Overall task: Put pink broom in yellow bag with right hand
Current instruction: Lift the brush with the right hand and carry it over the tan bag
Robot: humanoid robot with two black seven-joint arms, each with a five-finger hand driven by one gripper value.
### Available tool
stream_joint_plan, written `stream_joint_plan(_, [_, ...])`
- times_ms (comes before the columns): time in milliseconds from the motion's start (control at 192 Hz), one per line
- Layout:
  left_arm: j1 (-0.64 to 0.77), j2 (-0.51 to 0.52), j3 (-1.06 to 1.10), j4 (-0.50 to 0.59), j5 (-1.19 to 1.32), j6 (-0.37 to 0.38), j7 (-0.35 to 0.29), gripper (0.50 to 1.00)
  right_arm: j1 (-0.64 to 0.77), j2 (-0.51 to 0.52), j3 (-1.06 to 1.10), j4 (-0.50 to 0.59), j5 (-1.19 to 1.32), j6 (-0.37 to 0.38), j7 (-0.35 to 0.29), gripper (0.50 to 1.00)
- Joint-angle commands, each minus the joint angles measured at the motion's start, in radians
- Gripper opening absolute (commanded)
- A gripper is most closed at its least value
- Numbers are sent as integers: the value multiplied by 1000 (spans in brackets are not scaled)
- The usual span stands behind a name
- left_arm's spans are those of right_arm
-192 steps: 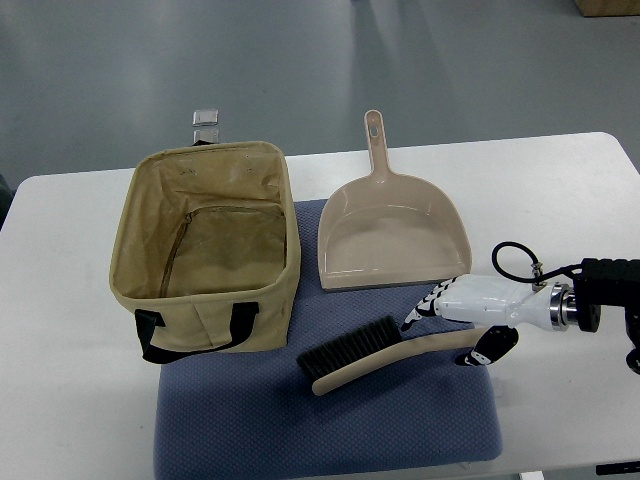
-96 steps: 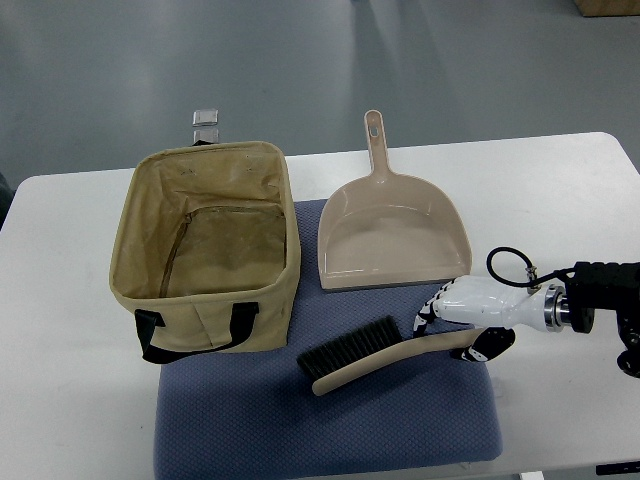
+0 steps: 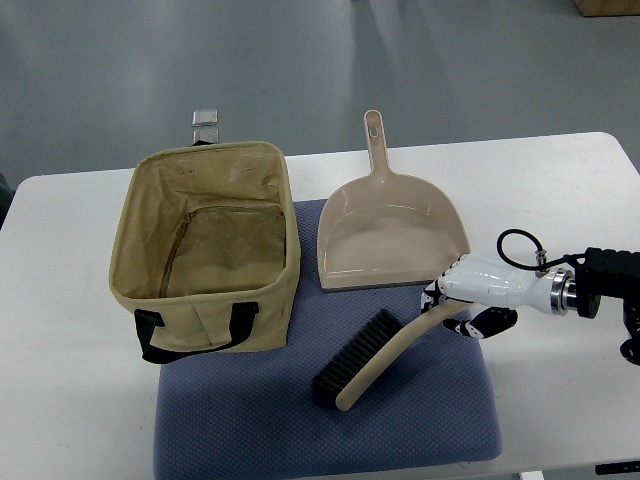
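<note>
The pink broom (image 3: 385, 355) lies slanted over the blue mat (image 3: 330, 420), its dark bristle head pointing down toward my side and its curved handle rising to the right. My right robot hand (image 3: 470, 295) is closed around the upper end of that handle, fingers (image 3: 440, 293) wrapped over it, my forearm coming in from the right edge across the white tabletop (image 3: 60, 400). The hand sits just at the mat's right margin, right beside the front lip of the pink dustpan (image 3: 392, 240). The yellow bag (image 3: 208, 245) stands open and upright on the left part of the mat, well apart from the broom, its black strap (image 3: 160, 340) hanging on the near side.
</note>
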Motion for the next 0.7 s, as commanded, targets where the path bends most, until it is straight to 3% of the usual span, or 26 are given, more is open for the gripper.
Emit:
stream_joint_plan(0, [-1,0,0,0,0,0,0,1000,40,-12,9,-6,13,-28,3,500])
stream_joint_plan(328, [1,0,0,0,0,0,0,1000,163,-53,96,-18,114,-46,7,500])
stream_joint_plan(692, [1,0,0,0,0,0,0,1000,370,-18,101,-132,130,-17,9,500])
